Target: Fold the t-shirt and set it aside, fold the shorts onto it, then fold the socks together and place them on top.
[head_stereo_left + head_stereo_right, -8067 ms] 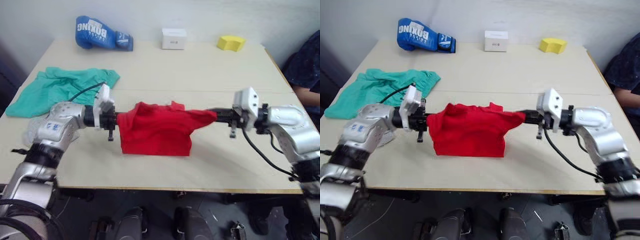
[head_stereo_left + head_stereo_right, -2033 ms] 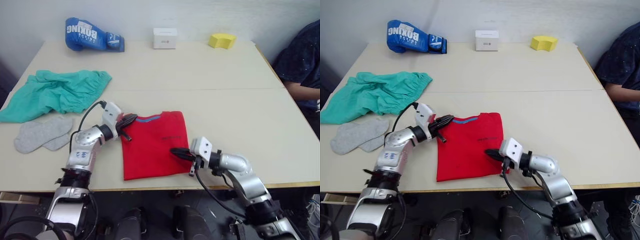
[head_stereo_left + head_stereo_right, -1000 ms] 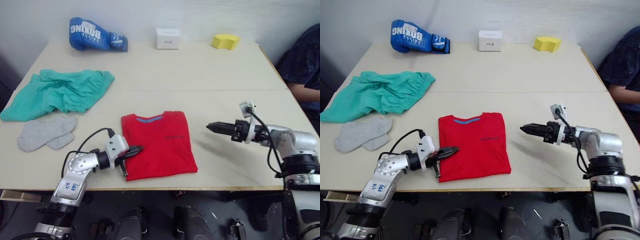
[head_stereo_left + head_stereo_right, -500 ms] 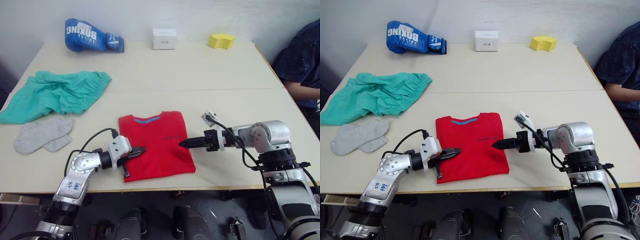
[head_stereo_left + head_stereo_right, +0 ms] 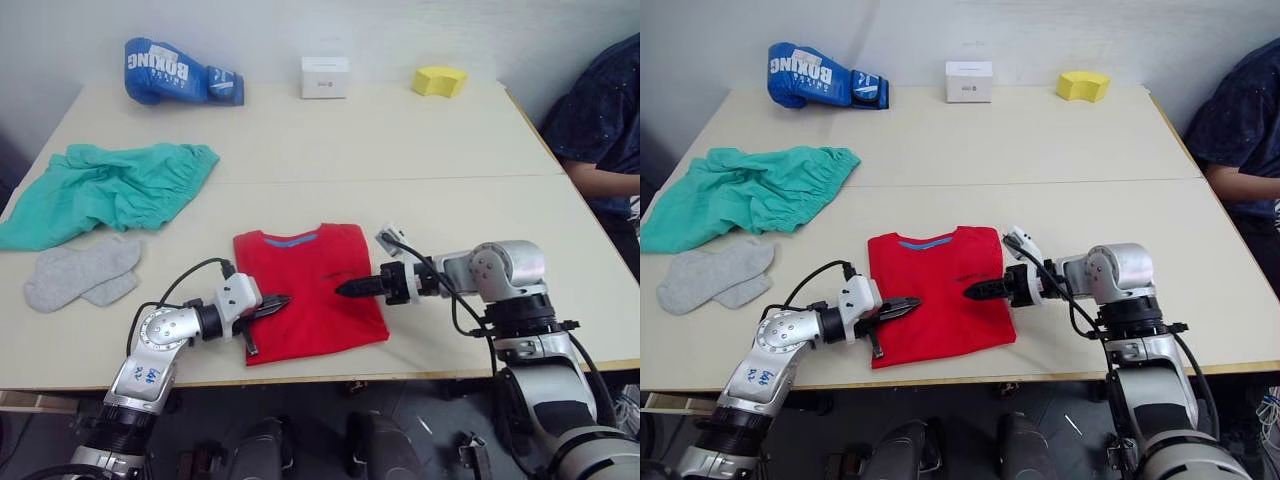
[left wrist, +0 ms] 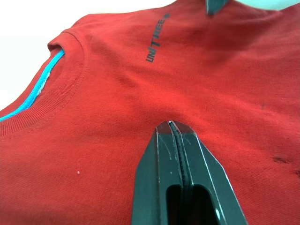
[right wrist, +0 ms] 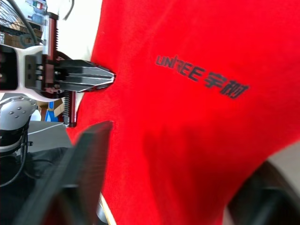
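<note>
T-shirt (image 5: pixel 306 288) folded flat, long axis running away from robot. Left gripper (image 5: pixel 277 301) closed, empty, at its left edge; right gripper (image 5: pixel 345 289) open, over its right half.

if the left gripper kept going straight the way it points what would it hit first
Probably the right gripper, whose tip points back at it across the t-shirt. The left gripper, shut, sits low over the red cloth, so it might drag on that first.
</note>
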